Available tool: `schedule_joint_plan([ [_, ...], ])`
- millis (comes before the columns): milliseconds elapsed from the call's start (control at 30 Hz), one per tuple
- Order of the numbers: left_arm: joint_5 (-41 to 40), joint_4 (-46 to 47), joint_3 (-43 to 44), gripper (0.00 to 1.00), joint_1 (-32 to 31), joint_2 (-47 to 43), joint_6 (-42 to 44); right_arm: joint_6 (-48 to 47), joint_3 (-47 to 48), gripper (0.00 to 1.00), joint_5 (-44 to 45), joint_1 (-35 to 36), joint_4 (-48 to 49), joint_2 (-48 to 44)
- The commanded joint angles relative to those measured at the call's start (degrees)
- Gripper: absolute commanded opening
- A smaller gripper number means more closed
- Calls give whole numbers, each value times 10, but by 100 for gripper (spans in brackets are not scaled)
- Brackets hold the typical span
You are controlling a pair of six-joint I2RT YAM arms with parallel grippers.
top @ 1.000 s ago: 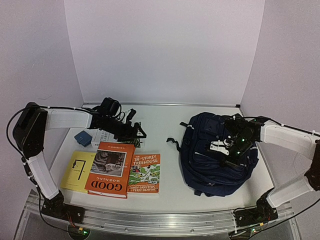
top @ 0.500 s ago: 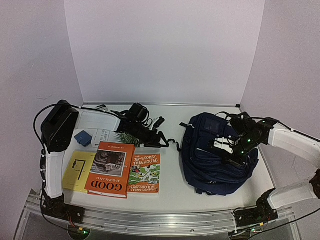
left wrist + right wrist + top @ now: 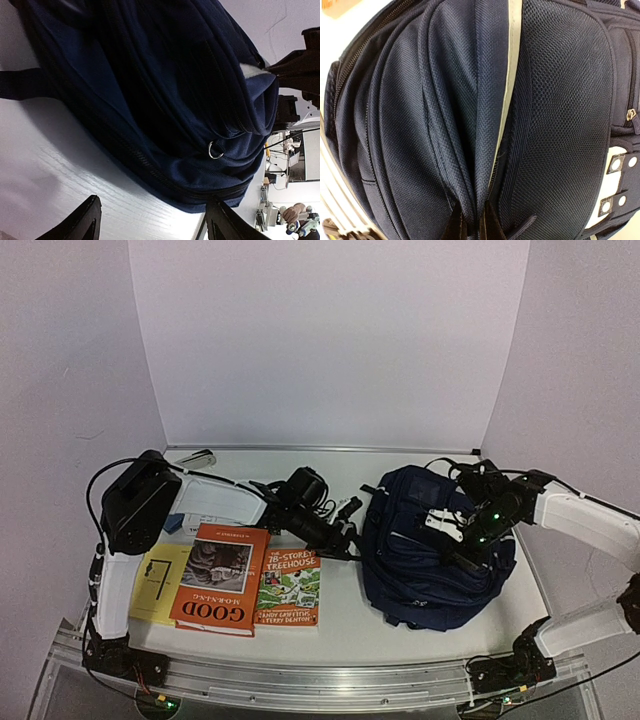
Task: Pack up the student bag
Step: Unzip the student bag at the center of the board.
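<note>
White table [image 3: 335, 618], student bag [image 3: 420, 585] partly hidden beneath right tool [image 3: 471, 226].

The big dark navy fabric backpack [image 3: 430, 575] is mostly deep blue. It's got a thin cream zip stripe [image 3: 512, 65], a woven mesh panel [image 3: 560, 100] in the same navy, and a white patch [image 3: 616, 192] dotted with silvery eyelets. Books: an orange rectangular book [image 3: 222, 588] with white lettering and a black-and-white photo, an orange-topped paperback [image 3: 290, 585] with a busy green cartoon, and a flat yellow book [image 3: 155, 580] with thin black linework. White table [image 3: 335, 625], pale lilac walls [image 3: 330, 340].
</note>
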Motion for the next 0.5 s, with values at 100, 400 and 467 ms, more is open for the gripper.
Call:
schedule_joint_plan([
  [100, -14, 35, 19, 58, -12, 9, -12, 83, 122, 0, -90, 1, 33, 28],
  [400, -118, -13, -9, 42, -12, -30, 14, 131, 174, 0, -131, -10, 33, 42],
  [467, -147, 3, -49, 47, -12, -78, 23, 130, 167, 0, -130, -13, 33, 41],
])
